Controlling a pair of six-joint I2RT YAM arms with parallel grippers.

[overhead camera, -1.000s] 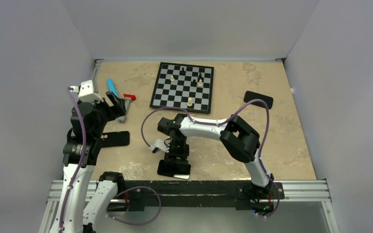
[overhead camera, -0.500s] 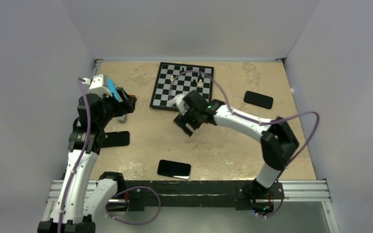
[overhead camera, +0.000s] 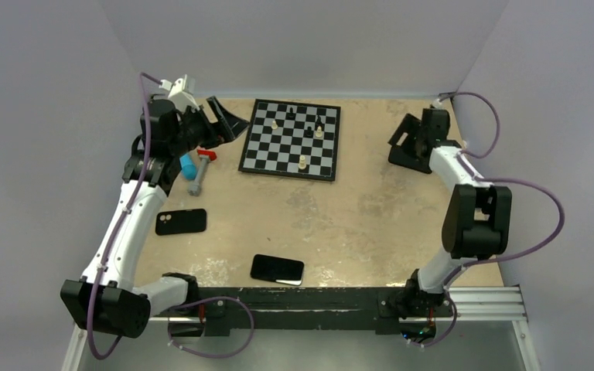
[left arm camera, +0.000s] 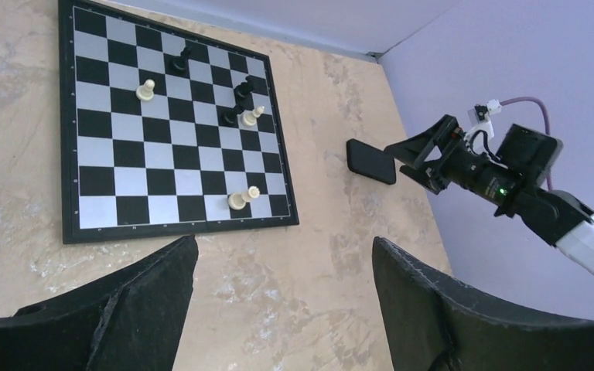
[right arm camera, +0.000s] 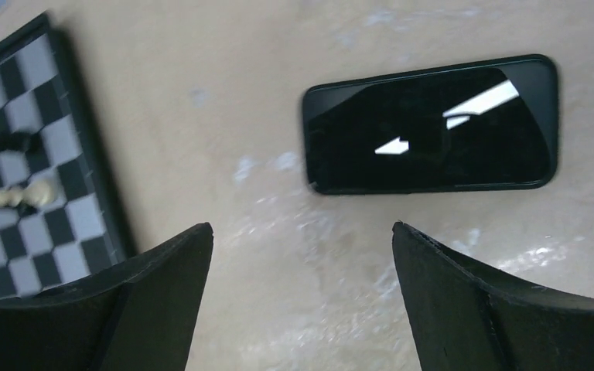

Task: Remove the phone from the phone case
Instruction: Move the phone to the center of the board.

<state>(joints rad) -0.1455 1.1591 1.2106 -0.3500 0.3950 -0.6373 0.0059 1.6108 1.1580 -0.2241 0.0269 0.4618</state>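
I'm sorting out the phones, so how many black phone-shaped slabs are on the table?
3: near-edge slab, left slab with camera cutouts, far-right slab below the right tool. No others visible.

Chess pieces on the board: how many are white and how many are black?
White pieces: 3
Black pieces: 3
Total: 6

The left arm and right arm share white tube links and blocky black joint housings. A purple cable loops along each. A green light glows near the right arm's base. The end effector fingers are matte black and rough-surfaced.
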